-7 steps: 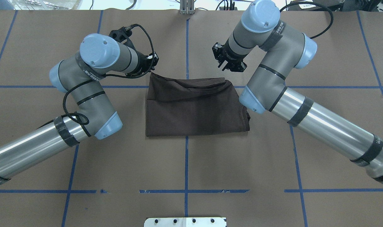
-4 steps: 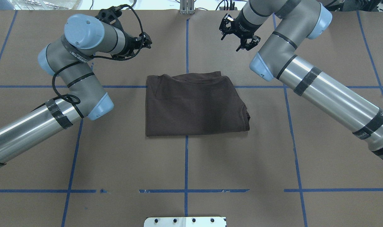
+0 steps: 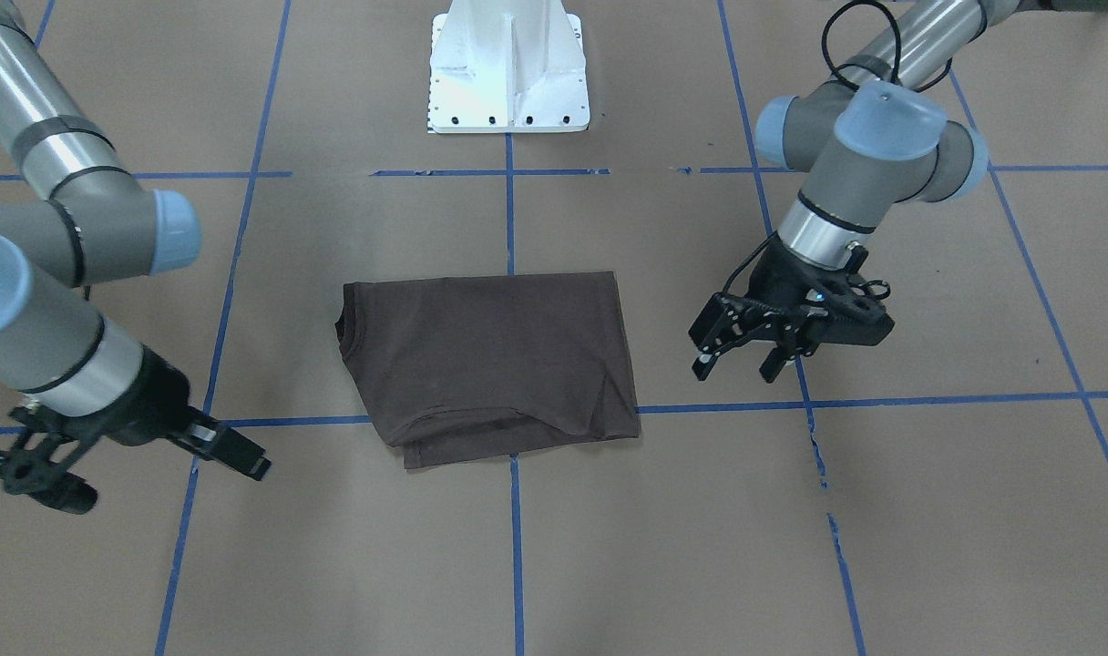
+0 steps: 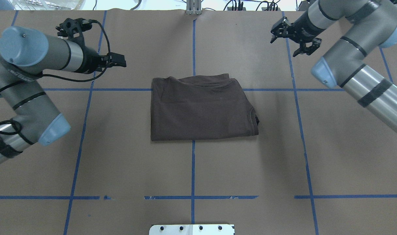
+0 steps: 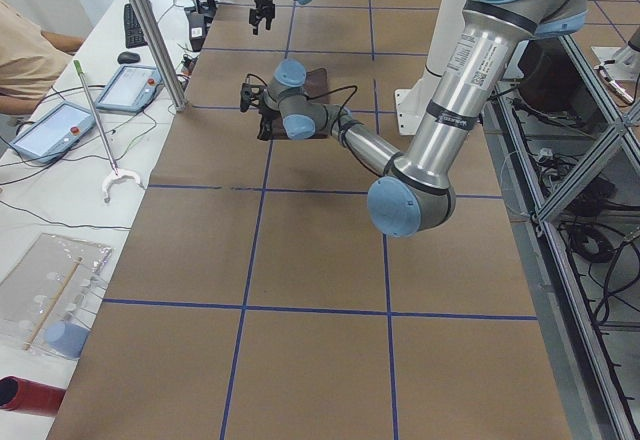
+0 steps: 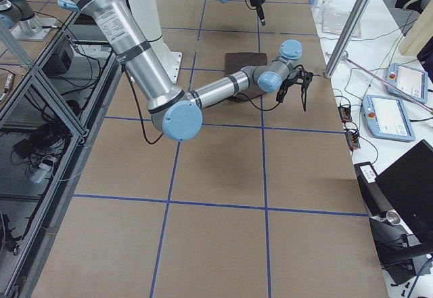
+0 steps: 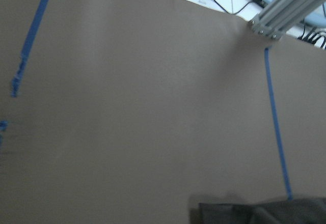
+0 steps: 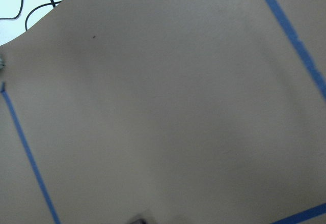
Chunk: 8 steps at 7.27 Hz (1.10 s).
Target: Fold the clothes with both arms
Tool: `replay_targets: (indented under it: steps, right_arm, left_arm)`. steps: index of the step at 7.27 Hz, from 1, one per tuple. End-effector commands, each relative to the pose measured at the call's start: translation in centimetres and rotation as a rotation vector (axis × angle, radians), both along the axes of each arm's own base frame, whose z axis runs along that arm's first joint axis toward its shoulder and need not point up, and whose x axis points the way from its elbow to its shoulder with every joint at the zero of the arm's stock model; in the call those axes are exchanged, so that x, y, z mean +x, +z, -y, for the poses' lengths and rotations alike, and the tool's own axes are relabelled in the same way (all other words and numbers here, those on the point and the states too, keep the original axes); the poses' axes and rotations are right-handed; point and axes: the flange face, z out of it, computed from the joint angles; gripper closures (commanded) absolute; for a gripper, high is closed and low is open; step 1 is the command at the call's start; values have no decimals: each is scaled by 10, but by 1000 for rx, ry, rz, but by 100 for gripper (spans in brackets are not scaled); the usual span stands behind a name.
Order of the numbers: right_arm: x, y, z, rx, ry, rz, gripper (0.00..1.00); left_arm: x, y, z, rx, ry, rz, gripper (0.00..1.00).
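The dark brown T-shirt [image 4: 203, 109] lies folded into a flat rectangle at the table's middle, its collar [image 4: 254, 118] at the right edge; it also shows in the front view [image 3: 490, 360]. My left gripper [image 4: 120, 60] hovers open beyond the shirt's far left corner, its fingers [image 3: 704, 363] spread and holding nothing. Well past the far right corner, my right gripper [image 4: 285, 44] is open and empty too. A strip of the shirt [image 7: 260, 211] shows at the bottom of the left wrist view. The right wrist view holds paper with blue tape, and cables on a white surface.
Brown paper with blue tape lines [image 4: 193, 169] covers the table. The white pedestal base [image 3: 508, 68] stands at the robot's side. Tablets [image 5: 60, 125] and cables lie on a side bench, where a person's arm [image 5: 30, 55] rests.
Both grippers have risen from the shirt's far edge and swung outward, left to the left and right to the right. The rumpled far edge has settled flat.
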Motion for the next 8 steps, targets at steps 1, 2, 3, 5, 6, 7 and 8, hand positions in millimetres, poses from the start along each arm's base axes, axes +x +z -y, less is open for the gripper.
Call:
replay_targets:
  steps: [1,2,3,5,6,7,8]
  right_arm:
    - [138,117,-22,176,-122,-91,0]
    - [185,176,-43,218,-201,-169,0]
    - [236,215,-61,264,-292,-222,0]
    - [298,238,-73,253,-396,-253,0]
    - [305,243,-89,231,-399,-243,0]
    - [304,249,-95,226,-401,-240,0]
    - [304,249,-96,226,-401,-239,0]
  left_arm:
    - [-103,88,-18,193,132,249,0]
    - [-169,114,-14,249,220,287,0]
    - [-240,144,-24,255,259,290,0]
    - [-321,195,-40,79,330,262,0]
    - [-338,214,-60,-42,334,275,0]
    - [-340,222,-71,-61,335,274,0]
    - [-338,233,-73,-91,349,249,0]
